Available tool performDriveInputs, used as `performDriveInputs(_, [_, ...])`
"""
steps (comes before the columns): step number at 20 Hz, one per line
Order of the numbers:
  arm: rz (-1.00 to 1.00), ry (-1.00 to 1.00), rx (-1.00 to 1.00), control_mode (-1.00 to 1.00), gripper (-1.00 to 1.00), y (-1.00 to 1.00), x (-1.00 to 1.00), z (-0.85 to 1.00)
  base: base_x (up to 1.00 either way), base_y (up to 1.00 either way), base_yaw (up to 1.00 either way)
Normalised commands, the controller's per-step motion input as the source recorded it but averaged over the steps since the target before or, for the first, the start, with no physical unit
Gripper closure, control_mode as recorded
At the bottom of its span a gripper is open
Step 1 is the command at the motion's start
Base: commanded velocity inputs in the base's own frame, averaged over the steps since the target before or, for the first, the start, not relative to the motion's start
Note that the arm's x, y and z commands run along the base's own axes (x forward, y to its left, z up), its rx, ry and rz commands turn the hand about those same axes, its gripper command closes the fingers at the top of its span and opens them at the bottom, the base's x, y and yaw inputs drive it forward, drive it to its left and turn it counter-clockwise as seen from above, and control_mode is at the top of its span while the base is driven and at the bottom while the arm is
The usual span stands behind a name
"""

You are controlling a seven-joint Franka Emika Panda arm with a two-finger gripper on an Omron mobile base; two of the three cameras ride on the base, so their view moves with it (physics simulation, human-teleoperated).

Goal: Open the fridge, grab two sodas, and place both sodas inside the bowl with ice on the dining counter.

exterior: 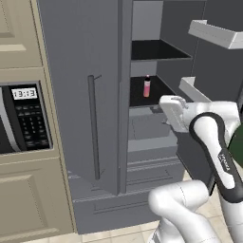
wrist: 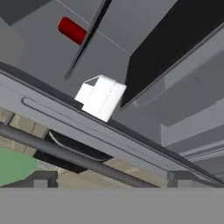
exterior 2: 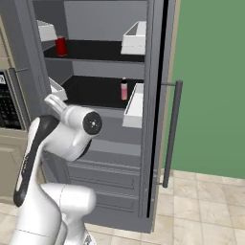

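**A:** How far along does this look to you?

**B:** Only the first step looks done. The fridge (exterior 2: pixel 110 129) has its right door (exterior 2: pixel 158 95) swung wide, with the long bar handle (exterior 2: pixel 171 134) standing off to the right against the green wall (exterior 2: pixel 210 81). The left door (exterior: pixel 80 95) seems partly open too, though I can't tell how far.

**A:** And the sodas?

**B:** One red soda (exterior 2: pixel 61 46) sits on the upper shelf (exterior 2: pixel 95 51), far left, near a white door bin (exterior 2: pixel 47 30). The wrist camera catches it as well (rolled over, so it lies sideways there). On the shelf below stands a small pinkish bottle (exterior 2: pixel 124 89) with a dark cap; whether that counts as the second soda I can't say.

**A:** Is the hand holding anything?

**B:** No. The hand (wrist: pixel 111 177) is spread wide with nothing between its fingertips (wrist: pixel 41 179), and it is well apart from the soda. In the left base view it sits in front of the open fridge, below the shelf with the bottle.

**A:** So what's left?

**B:** Nearly everything, I'd judge: reach up to the red soda, grasp it, carry it to the bowl on the dining counter, then repeat for a second one.
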Motion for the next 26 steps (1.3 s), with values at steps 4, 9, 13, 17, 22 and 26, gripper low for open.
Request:
performDriveInputs(4, [0.00,0.03,0.21,-1.00,-1.00,0.00,0.65,0.02,0.00,0.00,0.00])
performDriveInputs(9, [0.00,0.08,0.17,-1.00,-1.00,0.01,0.68,0.10,0.00,0.00,0.00])
performDriveInputs(13, [0.00,0.12,0.09,-1.00,-1.00,0.10,0.63,0.14,0.00,0.00,0.00])
performDriveInputs(17, [0.00,0.12,0.01,-1.00,-1.00,0.17,0.53,0.04,0.00,0.00,0.00])
performDriveInputs(22, [0.00,0.10,0.00,-1.00,-1.00,0.22,0.44,0.00,0.00,0.00,0.00])
performDriveInputs(26, [0.01,0.07,0.00,-1.00,-1.00,0.26,0.24,0.00,0.00,0.00,0.00])
